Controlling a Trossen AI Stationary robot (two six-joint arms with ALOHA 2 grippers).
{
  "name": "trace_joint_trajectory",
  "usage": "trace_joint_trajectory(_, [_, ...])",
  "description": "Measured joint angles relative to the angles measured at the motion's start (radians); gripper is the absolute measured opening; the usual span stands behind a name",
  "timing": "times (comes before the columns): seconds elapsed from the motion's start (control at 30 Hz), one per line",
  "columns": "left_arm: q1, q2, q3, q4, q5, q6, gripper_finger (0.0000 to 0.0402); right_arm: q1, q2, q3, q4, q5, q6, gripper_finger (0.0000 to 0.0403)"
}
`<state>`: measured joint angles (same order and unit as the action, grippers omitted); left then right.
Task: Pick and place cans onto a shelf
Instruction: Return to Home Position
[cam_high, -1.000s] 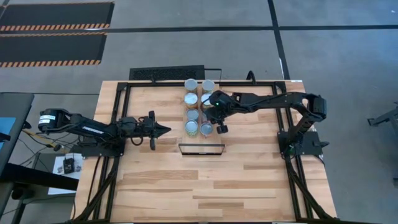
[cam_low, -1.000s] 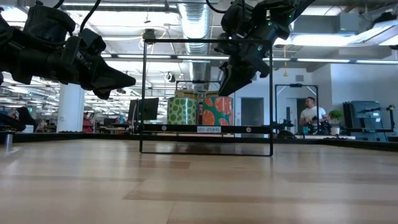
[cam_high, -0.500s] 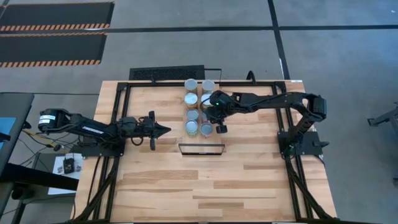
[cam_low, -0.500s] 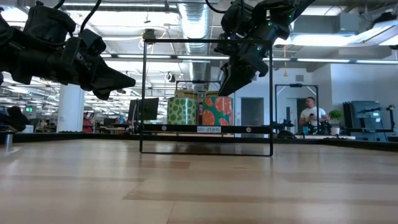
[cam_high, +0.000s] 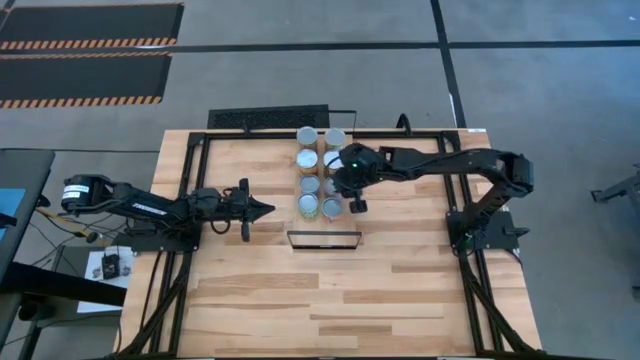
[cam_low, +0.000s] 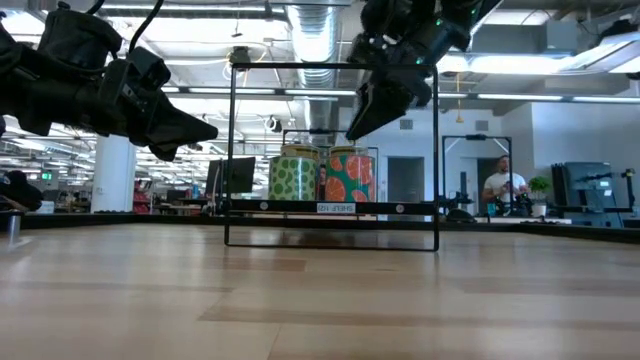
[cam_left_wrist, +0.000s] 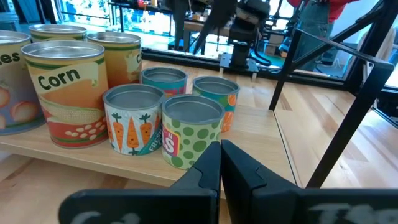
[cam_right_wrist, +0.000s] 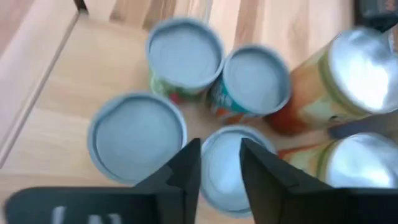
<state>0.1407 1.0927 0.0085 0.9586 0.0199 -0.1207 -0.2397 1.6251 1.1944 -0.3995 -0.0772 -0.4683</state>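
Several cans (cam_high: 320, 170) stand in two rows on the pale wooden shelf (cam_high: 250, 165). They have silvery tops; the near ones are short, the far ones taller. In the low view a green dotted can (cam_low: 293, 175) and an orange-and-teal can (cam_low: 350, 175) stand side by side. My right gripper (cam_right_wrist: 221, 162) is open and empty, pointing down just above the short cans at the near end (cam_high: 353, 205). Its tips (cam_low: 358, 125) are clear of the can tops. My left gripper (cam_left_wrist: 221, 163) is shut and empty, level, left of the cans (cam_high: 265, 210).
A thin black wire frame (cam_low: 330, 150) stands upright on the table in front of the cans. Black frame rails (cam_high: 190, 200) run along the table's left and right sides. Bare tabletop (cam_high: 340, 290) lies toward the near edge. A person (cam_low: 497, 185) is in the room behind.
My right gripper has risen a little straight above the near cans. The cans have stayed in place.
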Motion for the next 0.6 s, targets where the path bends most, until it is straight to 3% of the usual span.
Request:
trace_joint_trajectory(0.23, [0.0, -0.001, 0.0, 0.011, 0.021, 0.017, 0.0, -0.004, -0.151, -0.056, -0.017, 0.009, -0.002, 0.0013])
trace_joint_trajectory(0.4, [0.0, 0.0, 0.0, 0.03, 0.029, 0.031, 0.0, -0.012, -0.269, -0.217, 0.122, 0.026, 0.067, 0.0018])
trace_joint_trajectory(0.6, [0.018, -0.001, 0.0, 0.046, 0.108, 0.011, 0.0, -0.01, -0.427, -0.435, 0.352, 0.024, 0.168, 0.0008])
